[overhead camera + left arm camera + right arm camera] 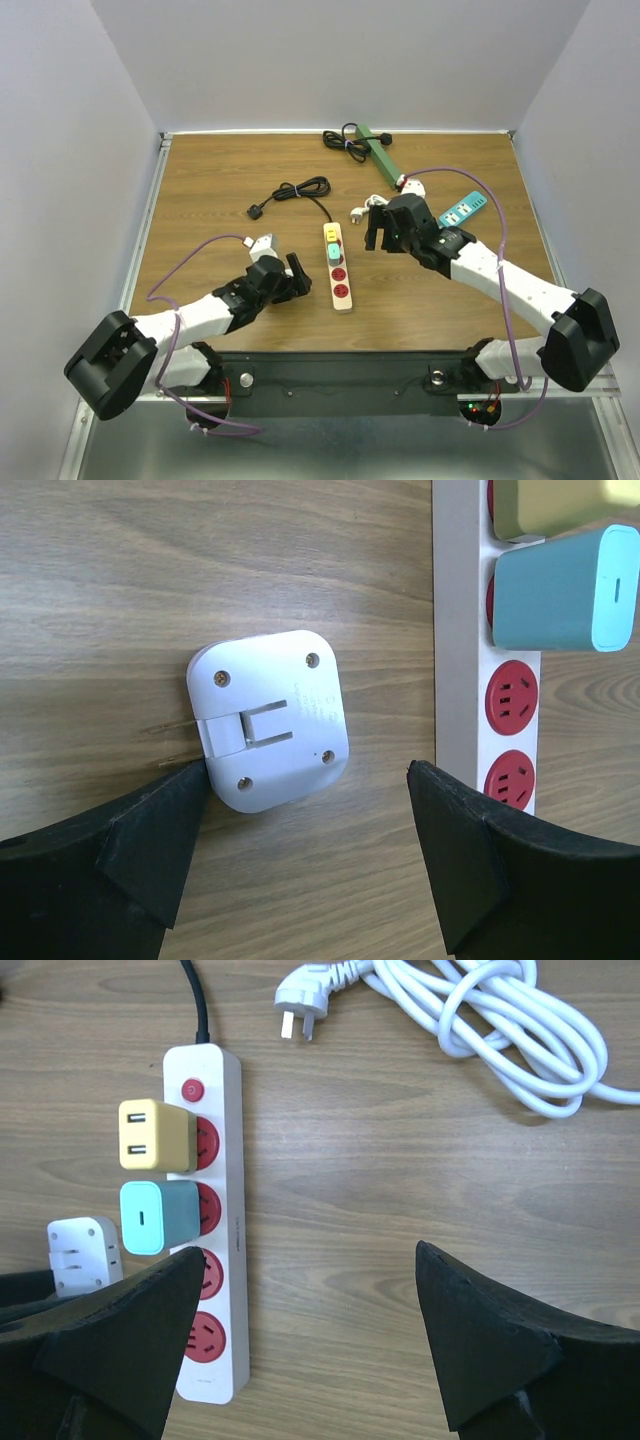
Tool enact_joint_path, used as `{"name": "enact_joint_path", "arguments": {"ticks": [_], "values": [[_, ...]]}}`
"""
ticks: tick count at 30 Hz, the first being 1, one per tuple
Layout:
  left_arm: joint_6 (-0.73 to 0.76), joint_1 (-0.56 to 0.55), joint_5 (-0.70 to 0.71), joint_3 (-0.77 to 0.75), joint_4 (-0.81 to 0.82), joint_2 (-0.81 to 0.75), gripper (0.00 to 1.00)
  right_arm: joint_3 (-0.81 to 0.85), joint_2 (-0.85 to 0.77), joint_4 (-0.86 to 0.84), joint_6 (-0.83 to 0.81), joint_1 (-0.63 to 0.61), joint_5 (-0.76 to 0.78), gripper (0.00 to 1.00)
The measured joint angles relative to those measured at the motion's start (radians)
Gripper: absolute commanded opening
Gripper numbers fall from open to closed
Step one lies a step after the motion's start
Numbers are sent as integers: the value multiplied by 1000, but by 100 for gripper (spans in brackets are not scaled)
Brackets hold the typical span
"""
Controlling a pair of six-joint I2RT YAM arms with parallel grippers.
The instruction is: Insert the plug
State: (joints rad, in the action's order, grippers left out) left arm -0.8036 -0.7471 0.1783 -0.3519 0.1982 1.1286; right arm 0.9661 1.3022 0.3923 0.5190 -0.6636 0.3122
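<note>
Plug (268, 720) beside power strip (455, 630); left pincer (308, 770) wide apart, one finger touching plug; right pincer (310, 1252) apart, empty.

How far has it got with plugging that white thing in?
Done: a yellow adapter and a teal adapter sit in the power strip. In hand: the left hand, open, frames the white plug lying on the table. Left: grip it, push it into a free red socket.

Left arm (200, 315) extended forward, left fingers (150, 850) apart; right arm (510, 275) angled inward, right fingers (480, 1340) apart.
</note>
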Motion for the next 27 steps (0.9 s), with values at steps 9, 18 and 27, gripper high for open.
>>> {"name": "enact_joint_path", "arguments": {"ticks": [9, 18, 27], "values": [[28, 0, -7, -22, 76, 71, 93, -6, -20, -2, 0, 6, -2, 91], [73, -5, -43, -41, 116, 101, 94, -26, -26, -3, 0, 14, -12, 91], [188, -6, -10, 11, 119, -160, 98, -26, -26, -3, -21, 40, -35, 91]]}}
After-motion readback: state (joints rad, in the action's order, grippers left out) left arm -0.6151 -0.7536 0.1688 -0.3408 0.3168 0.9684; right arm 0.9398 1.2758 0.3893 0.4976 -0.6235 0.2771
